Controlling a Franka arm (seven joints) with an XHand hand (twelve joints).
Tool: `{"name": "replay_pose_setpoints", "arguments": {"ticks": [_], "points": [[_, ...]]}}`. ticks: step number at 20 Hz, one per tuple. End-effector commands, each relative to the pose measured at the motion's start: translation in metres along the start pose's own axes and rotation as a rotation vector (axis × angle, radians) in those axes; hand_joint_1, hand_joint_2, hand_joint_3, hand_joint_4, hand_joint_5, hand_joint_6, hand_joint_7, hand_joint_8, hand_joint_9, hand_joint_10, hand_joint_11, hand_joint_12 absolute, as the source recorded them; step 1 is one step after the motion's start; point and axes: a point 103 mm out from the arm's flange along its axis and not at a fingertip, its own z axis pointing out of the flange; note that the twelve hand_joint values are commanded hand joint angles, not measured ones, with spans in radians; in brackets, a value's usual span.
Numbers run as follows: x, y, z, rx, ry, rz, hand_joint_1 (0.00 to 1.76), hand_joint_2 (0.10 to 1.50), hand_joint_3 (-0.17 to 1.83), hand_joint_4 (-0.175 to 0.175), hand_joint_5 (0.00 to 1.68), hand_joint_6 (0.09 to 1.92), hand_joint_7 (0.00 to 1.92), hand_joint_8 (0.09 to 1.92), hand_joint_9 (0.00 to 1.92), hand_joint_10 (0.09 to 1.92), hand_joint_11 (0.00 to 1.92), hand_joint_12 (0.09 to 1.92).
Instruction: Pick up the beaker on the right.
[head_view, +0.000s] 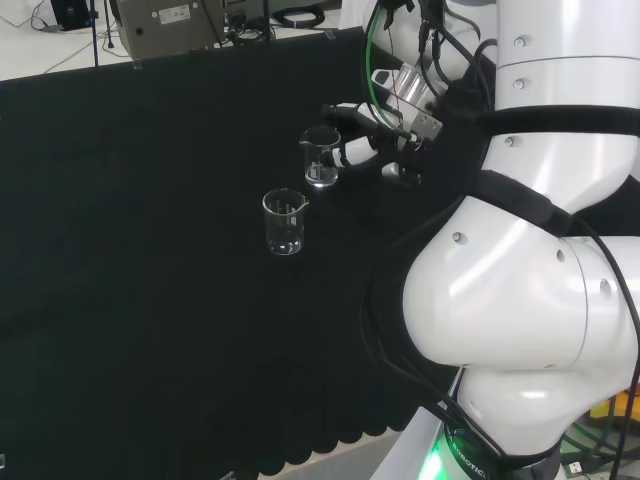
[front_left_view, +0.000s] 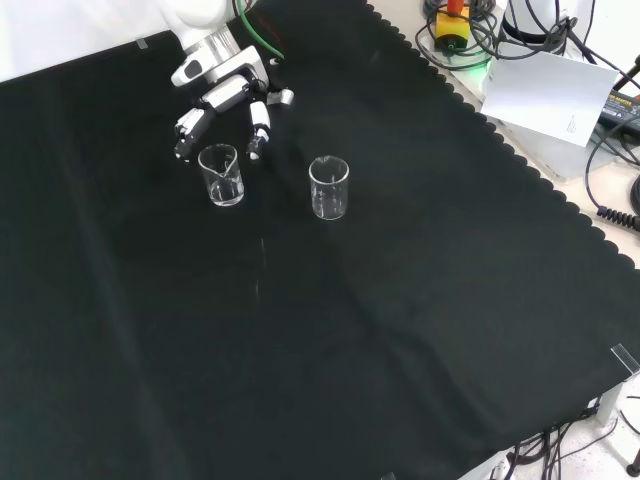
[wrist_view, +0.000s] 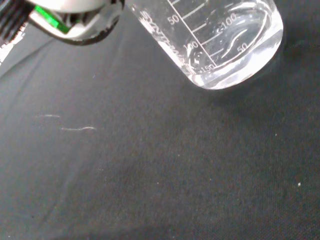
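Front view: hand (front_left_view: 225, 95) hangs above and just behind one clear beaker (front_left_view: 222, 175), fingers spread and only slightly bent, reaching down either side of the rim without closing on the glass; it holds nothing. Whether a fingertip already touches the rim cannot be told. Head view: same hand (head_view: 372, 148) sits just to the right of that beaker (head_view: 321, 157), which makes it the right-hand one of the pair there, so the task's thing by my reading. Wrist view: graduated wall and base of the beaker (wrist_view: 220, 45) close under the palm, upright on the black cloth (wrist_view: 150, 170), seemingly empty. Step in hand, as I judge it: approach done or nearly so, grasp not yet made. Next move calls for bringing the fingers and thumb round the wall of the glass, closing, then lifting straight up. Around: second beaker (front_left_view: 329, 187) stands apart from the hand to one side of the target, also upright (head_view: 283, 221). It is clear of the fingers, not blocking the grasp. Risk: smooth glass could slip or tip if the fingers close unevenly.
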Motion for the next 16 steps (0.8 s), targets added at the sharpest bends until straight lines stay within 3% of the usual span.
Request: {"name": "replay_pose_setpoints", "arguments": {"ticks": [1, 7, 16], "points": [[-0.004, 0.008, 0.007, -0.03, 0.075, -0.035, 0.9, 0.52, 0.61, -0.037, 0.42, 0.09, 0.26, 0.68, 0.4, 0.62, 0.06, 1.39], [-0.001, 0.012, 0.012, -0.014, 0.103, -0.08, 0.92, 0.52, 0.62, -0.035, 0.44, 0.09, 0.27, 0.68, 0.43, 0.62, 0.06, 1.38], [-0.004, 0.016, 0.018, -0.019, 0.116, -0.064, 0.94, 0.5, 0.65, -0.031, 0.46, 0.09, 0.27, 0.7, 0.44, 0.6, 0.06, 1.37]]}}
